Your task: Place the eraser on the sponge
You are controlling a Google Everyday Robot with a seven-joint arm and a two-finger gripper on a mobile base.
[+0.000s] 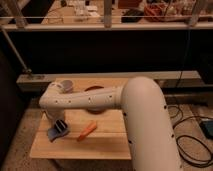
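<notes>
We are looking at the gripper (61, 126) reaching straight down from the bent white arm, right over the sponge (53, 133), which is lying flat near the front left corner of the counter (102, 144). We cannot tell whether the gripper is spread or pressed together, because its dark tip is merging with whatever is sitting beneath it. For the same reason we are not making out the eraser as a separate block. If it is here, it is somewhere in that dark mass on or just above the blue pad, so this could be the block being brought down or already resting there. The carrot (87, 130) is lying just beside the sponge toward the counter's middle, and the cup (66, 86) is standing near the back left corner. We are judging the eraser to be light, stiff and slightly grippy, best pinched across its two longer flat sides near the middle. The sponge is probably soft and light, so it may be giving or sliding under any downward push.
</notes>
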